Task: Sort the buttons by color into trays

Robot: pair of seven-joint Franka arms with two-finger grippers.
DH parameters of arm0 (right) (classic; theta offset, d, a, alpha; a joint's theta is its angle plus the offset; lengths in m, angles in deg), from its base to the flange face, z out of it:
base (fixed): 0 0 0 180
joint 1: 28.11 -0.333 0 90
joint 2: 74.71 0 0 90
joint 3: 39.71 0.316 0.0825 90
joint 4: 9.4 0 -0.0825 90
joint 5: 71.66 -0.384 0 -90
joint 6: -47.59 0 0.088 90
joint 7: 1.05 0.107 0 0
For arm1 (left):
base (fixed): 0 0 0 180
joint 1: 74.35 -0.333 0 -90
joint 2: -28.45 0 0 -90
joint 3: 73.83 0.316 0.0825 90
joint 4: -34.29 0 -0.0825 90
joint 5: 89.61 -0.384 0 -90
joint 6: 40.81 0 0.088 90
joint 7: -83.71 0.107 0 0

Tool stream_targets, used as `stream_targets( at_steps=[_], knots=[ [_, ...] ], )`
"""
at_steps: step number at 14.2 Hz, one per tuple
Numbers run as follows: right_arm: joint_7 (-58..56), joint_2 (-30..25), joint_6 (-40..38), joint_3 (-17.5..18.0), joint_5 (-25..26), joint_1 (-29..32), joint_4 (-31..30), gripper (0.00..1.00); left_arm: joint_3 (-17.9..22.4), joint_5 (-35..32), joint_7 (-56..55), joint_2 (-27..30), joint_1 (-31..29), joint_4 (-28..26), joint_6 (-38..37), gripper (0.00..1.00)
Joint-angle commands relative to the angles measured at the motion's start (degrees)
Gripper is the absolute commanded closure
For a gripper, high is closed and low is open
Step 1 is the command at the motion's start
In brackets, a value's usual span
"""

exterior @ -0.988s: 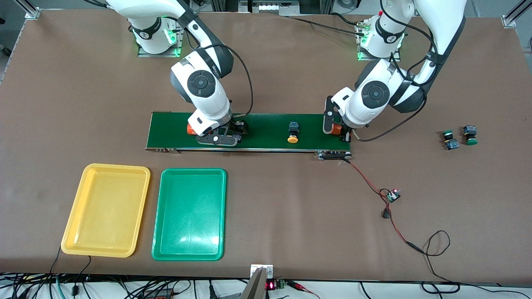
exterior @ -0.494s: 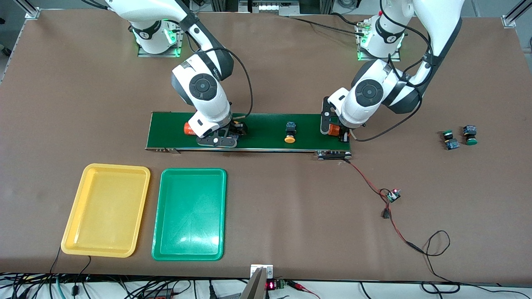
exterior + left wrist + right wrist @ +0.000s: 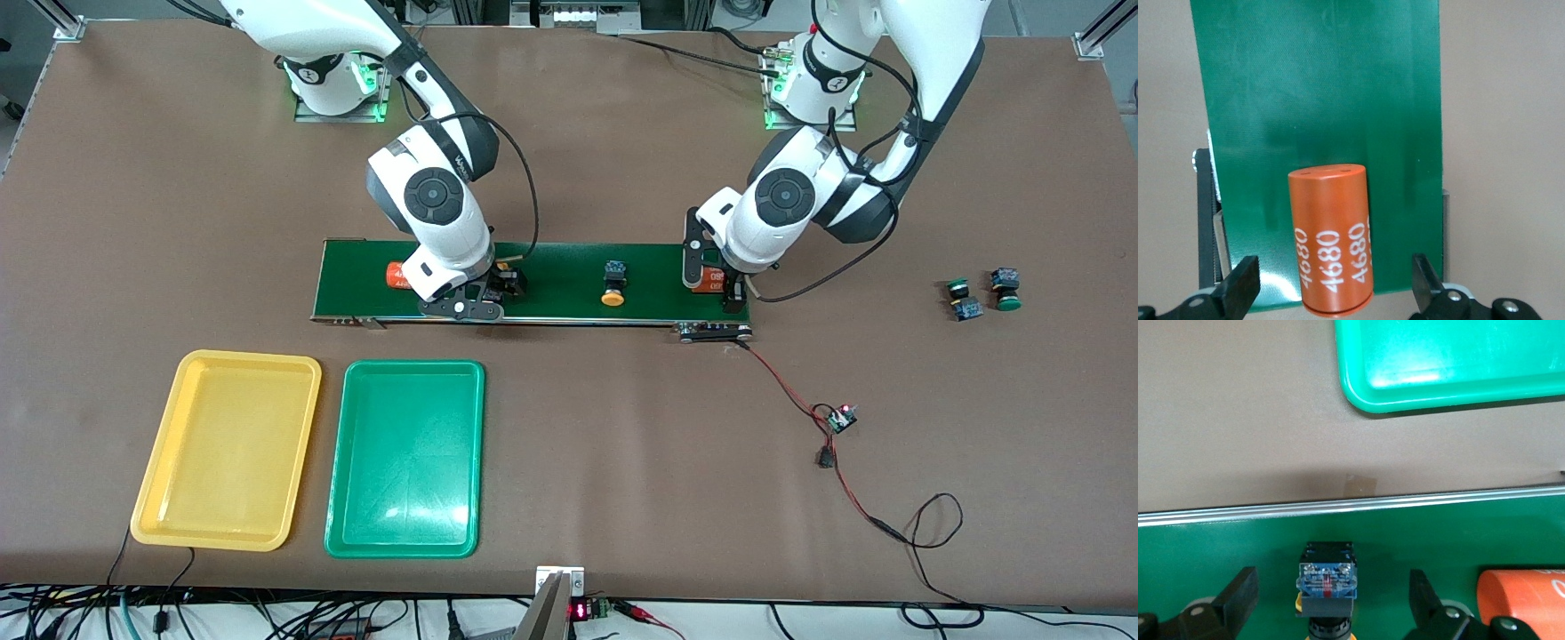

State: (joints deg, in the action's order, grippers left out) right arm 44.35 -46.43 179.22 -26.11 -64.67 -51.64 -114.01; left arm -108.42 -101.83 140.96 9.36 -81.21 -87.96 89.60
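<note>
My right wrist view shows what my arm hides in the front view: a yellow-capped button [image 3: 1327, 583] lies on the belt [image 3: 1405, 527] between the wide-spread fingers of my right claw [image 3: 1330, 590], with an orange cylinder [image 3: 1521, 600] just beside it. My left claw [image 3: 1335, 277], also wide, straddles another cylinder [image 3: 1331, 240] without touching it. In the front view a second yellow button [image 3: 612, 286] lies mid-belt, two green buttons [image 3: 958, 298] sit on the desk [image 3: 622, 133] at three o'clock of the belt, and the yellow tray [image 3: 227, 449] and green tray [image 3: 404, 458] lie at seven o'clock

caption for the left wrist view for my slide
Open left gripper straddling an orange cylinder marked 4680 on the dark green conveyor belt.
</note>
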Motion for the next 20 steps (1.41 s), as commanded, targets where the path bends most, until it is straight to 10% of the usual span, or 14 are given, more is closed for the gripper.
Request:
stream_targets(
  at_steps=[1, 5, 12, 20],
  knots=[
    [1.36, 1.24, 0.03, -0.51, 1.28, -0.81, 1.26, 0.0, -0.4, -0.79, -1.0, 3.96, -0.78, 0.61, -4.45, 0.0],
    [1.18, 1.77, 0.03, -0.68, 2.86, -0.73, 1.34, 0.05, -0.14, -0.52, -0.47, 8.37, -8.85, 2.97, -9.1, 0.0],
    [-0.84, 1.95, -0.06, -1.74, 2.95, -0.29, 1.25, 0.66, 3.37, -7.71, -2.48, 3.11, -22.05, 12.64, -12.37, 0.0],
    [-3.66, 0.46, -2.25, -2.61, 2.86, 0.07, 1.69, 0.71, 4.7, -7.82, -39.1, -5.94, -36.62, 12.21, -10.63, 0.0]
  ],
)
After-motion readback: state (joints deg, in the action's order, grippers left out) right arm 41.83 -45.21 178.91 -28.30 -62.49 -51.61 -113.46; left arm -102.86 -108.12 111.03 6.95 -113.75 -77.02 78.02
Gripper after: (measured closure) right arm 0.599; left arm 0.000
